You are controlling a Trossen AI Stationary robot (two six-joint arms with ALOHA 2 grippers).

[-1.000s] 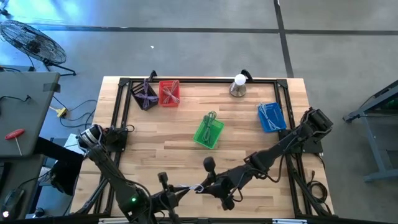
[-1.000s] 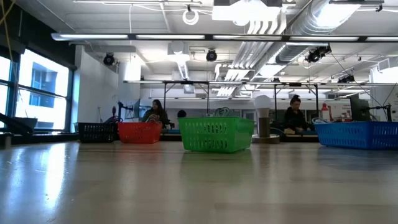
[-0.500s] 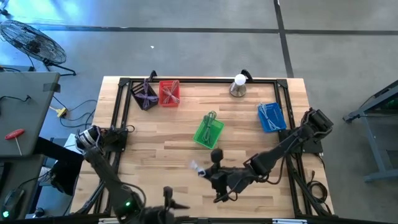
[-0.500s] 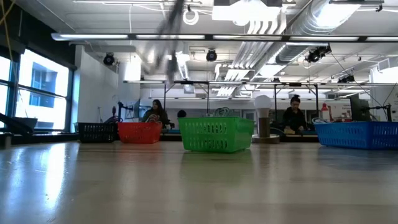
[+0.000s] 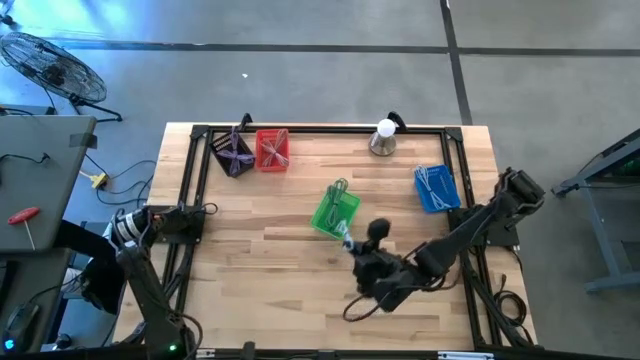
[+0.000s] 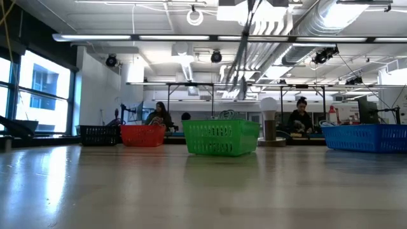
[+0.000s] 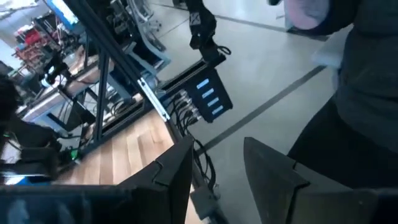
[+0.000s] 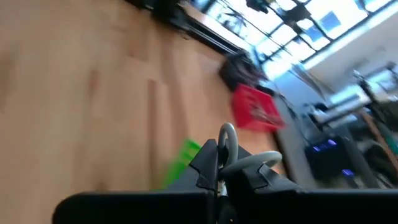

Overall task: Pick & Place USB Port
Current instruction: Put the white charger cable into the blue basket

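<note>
USB cable point(image 8: 231, 149), a pale grey loop with a light plug end, sits pinched between the right gripper's point(image 5: 349, 243) dark fingers point(image 8: 205, 163), its curl standing up just above the fingertips. That right arm point(image 5: 455, 240) reaches in from its base at the table's point(image 5: 260, 250) right edge, stretched high and long above the boards, wrist bent so the pincer hangs in the air just short of the green basket point(image 5: 335, 212). In the high view the cable shows only as a small pale fleck at the fingertips, touching neither wood nor basket. Farther beyond the pincer stand the red basket point(image 5: 272, 149) and a dark one point(image 5: 232, 153); the blue basket point(image 5: 435, 188) lies off to its side. The left gripper point(image 7: 214, 171) is drawn back past the table's near left corner, fingers apart around nothing.
</note>
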